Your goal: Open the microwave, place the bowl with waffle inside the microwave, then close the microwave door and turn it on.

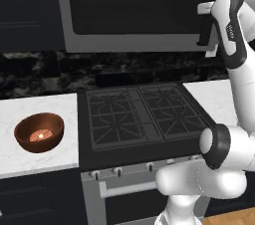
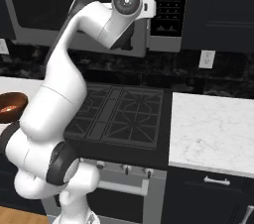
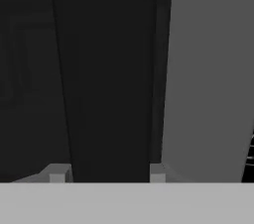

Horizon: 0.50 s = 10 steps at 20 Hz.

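Hand view is showing the gripper [image 3: 110,174] straddling the black bar handle [image 3: 111,79] of the microwave door [image 3: 30,69], one fingertip [image 3: 57,173] sitting on each side of the bar; whether the pads are pressing it cannot be told. Left base view is showing the arm reaching up to the right edge of the microwave [image 1: 144,10], whose door is standing shut. The bowl [image 1: 39,132] is resting on the white counter [image 1: 30,114] left of the stove [image 1: 142,117], with the waffle [image 1: 41,135] lying inside.
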Motion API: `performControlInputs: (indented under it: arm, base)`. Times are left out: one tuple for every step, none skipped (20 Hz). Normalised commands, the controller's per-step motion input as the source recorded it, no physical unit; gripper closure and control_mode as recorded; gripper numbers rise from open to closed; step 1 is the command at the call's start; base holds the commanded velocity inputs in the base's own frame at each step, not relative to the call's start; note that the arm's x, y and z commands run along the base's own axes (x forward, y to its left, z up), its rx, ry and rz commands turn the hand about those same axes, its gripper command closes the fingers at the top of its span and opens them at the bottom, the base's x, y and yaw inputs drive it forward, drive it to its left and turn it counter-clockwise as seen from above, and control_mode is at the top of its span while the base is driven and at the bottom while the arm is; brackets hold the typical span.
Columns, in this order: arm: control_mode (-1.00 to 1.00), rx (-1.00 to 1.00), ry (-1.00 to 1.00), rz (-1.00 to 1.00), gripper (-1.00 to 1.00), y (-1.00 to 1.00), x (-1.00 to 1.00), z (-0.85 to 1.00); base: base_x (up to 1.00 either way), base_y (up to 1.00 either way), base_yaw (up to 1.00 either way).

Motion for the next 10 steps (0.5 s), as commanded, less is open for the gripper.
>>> performControlInputs:
  arm:
    - [-1.0,0.05,-0.09,0.0,1.0,-0.04,-1.0,0.0]
    - [-1.0,0.05,-0.09,0.0,1.0,-0.01,-1.0,0.0]
    - [-1.0,0.05,-0.09,0.0,1.0,0.0,-1.0,0.0]
    - [-1.0,0.05,-0.1,0.0,1.0,0.0,-1.0,0.0]
    - [-1.0,0.06,-0.11,0.0,1.0,0.0,-1.0,-0.01]
    - [-1.0,0.05,-0.11,0.0,1.0,0.0,-1.0,-0.06]
    - [-1.0,0.04,-0.1,0.0,1.0,0.0,-1.0,-0.1]
    - [-1.0,0.04,-0.1,0.0,1.0,0.0,-1.0,-0.12]
    - [-1.0,0.04,-0.08,0.0,1.0,0.0,-1.0,-0.15]
    - [-1.0,0.03,-0.05,0.0,1.0,0.0,-1.0,-0.12]
  base:
    - [0.0,0.0,0.0]
    - [0.0,0.0,0.0]
    - [0.0,0.0,0.0]
    - [0.0,0.0,0.0]
    - [0.0,0.0,0.0]
    - [0.0,0.0,0.0]
    - [0.0,0.0,0.0]
    - [0.0,0.0,0.0]
    - [0.0,0.0,0.0]
    - [0.0,0.0,0.0]
